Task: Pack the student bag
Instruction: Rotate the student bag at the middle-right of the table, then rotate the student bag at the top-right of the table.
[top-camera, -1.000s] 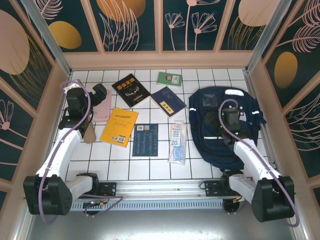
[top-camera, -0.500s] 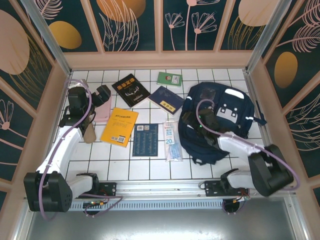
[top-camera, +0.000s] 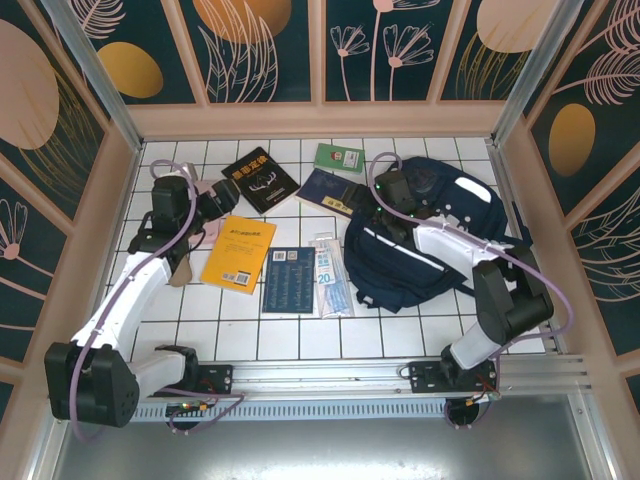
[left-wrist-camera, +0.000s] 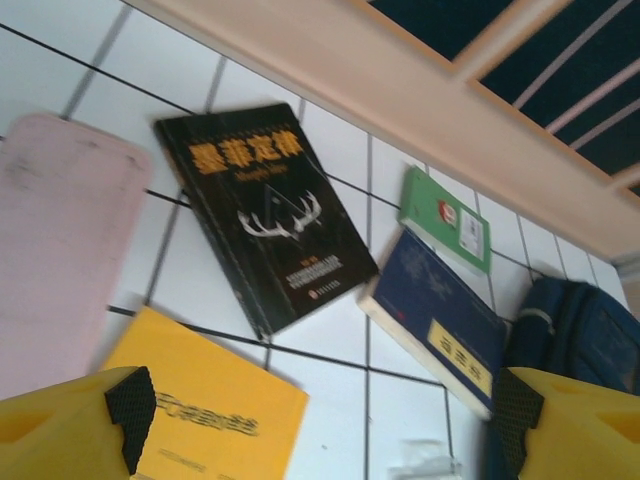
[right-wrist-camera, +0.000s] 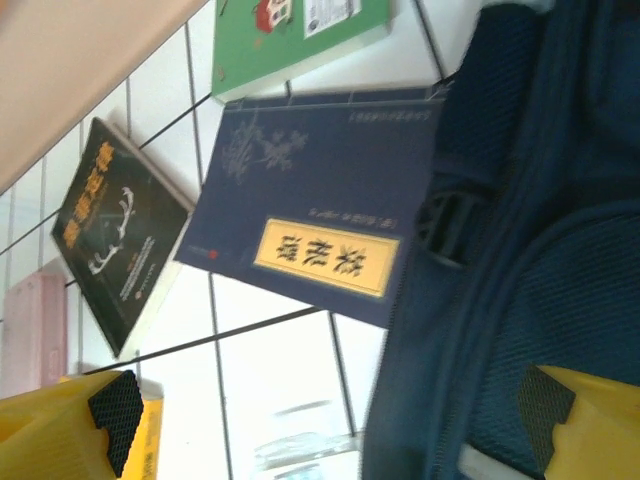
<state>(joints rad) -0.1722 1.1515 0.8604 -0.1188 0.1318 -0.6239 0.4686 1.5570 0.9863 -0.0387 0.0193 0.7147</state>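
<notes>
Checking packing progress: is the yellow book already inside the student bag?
No, the yellow book lies flat on the white tiles, well left of the student bag.

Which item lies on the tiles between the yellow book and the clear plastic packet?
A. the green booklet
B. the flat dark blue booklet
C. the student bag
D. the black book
B: seen from above, the flat dark blue booklet lies with the yellow book on its left and the clear plastic packet on its right.
</notes>
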